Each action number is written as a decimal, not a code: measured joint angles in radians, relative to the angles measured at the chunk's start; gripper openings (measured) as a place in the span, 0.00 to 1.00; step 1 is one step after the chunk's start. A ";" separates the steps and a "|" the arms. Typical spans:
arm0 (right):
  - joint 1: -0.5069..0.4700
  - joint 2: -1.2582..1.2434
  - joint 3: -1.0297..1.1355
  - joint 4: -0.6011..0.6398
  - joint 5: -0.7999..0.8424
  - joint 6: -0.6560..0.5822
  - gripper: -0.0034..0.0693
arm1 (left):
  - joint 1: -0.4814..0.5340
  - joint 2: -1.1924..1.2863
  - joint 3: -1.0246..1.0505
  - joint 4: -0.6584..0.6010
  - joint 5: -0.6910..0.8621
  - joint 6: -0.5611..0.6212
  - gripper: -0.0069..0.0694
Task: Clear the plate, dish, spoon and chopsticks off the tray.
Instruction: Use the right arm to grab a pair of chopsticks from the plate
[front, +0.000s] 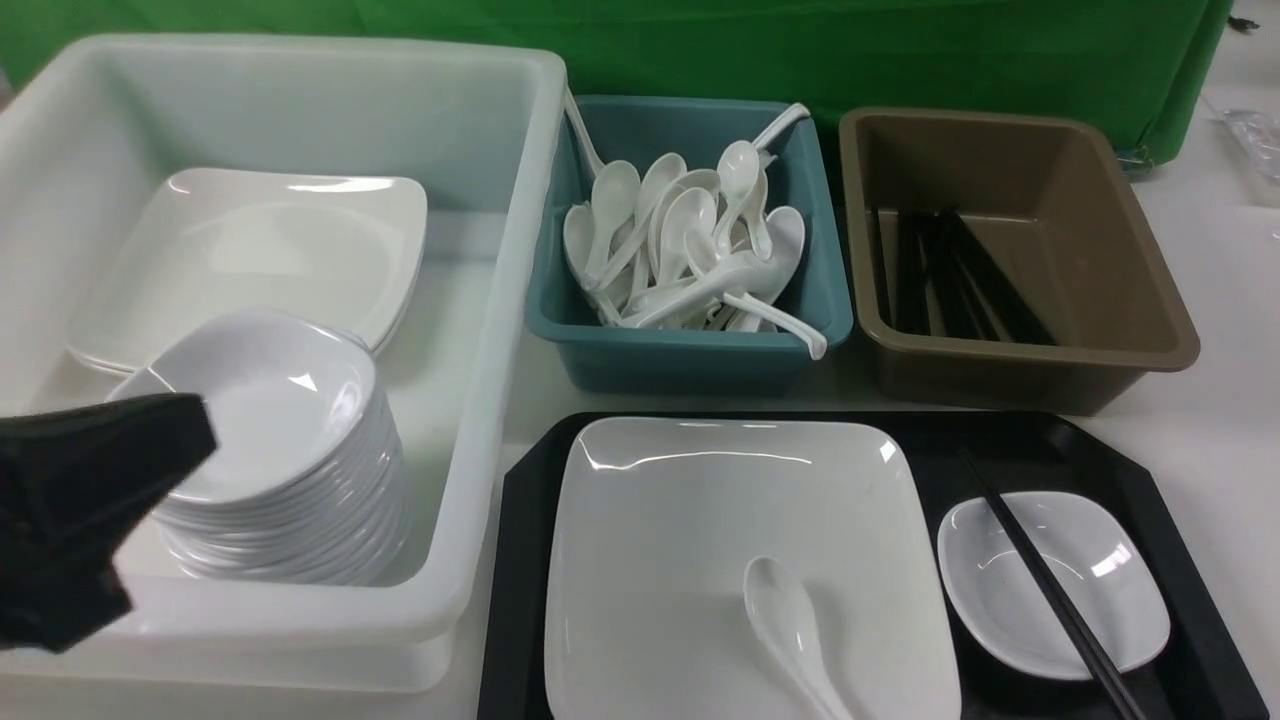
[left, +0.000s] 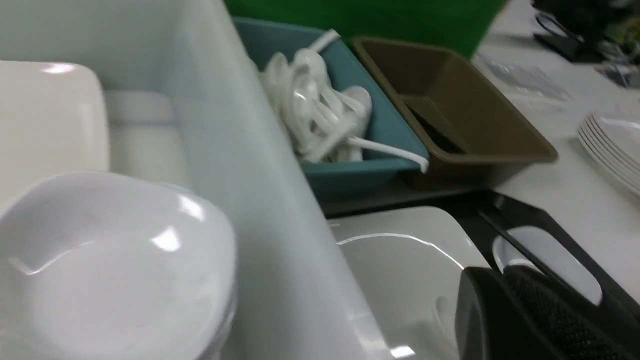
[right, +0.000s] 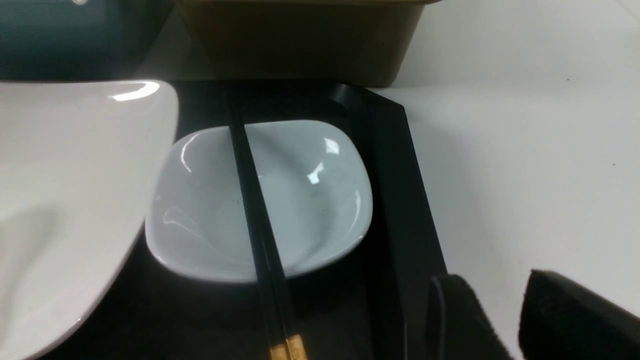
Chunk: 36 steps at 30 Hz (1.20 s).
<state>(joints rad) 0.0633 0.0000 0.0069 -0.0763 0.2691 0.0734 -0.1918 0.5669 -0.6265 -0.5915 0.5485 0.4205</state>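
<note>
Front view: on the tray (front: 525, 560), the plate (front: 740, 520) carries the spoon (front: 785, 630); the dish (front: 1050, 585), at three o'clock of the plate, lies beneath the chopsticks (front: 1050, 590). Lifting the dish first could spill the sticks. The brown bin (front: 1030, 355) stands at the tray's one o'clock edge and may obstruct low travel. Left wrist view: the left gripper (left: 502, 272) is clenched, empty; the white tub's wall (left: 280, 200) risks collision. Right wrist view: the right gripper (right: 492, 300) is parted, empty, beside open table (right: 525, 175).
</note>
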 joint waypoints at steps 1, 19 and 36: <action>0.000 0.000 0.000 0.000 0.000 0.000 0.38 | -0.048 0.050 -0.012 0.003 -0.010 0.014 0.11; 0.000 0.000 0.000 0.185 -0.399 0.306 0.38 | -0.226 0.227 -0.014 0.029 -0.105 0.130 0.11; 0.220 0.935 -0.707 0.194 0.457 -0.220 0.32 | -0.226 0.227 -0.015 -0.116 0.001 0.391 0.11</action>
<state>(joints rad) 0.2828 0.9347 -0.6998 0.1179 0.7263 -0.1465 -0.4183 0.7935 -0.6418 -0.7075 0.5491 0.8119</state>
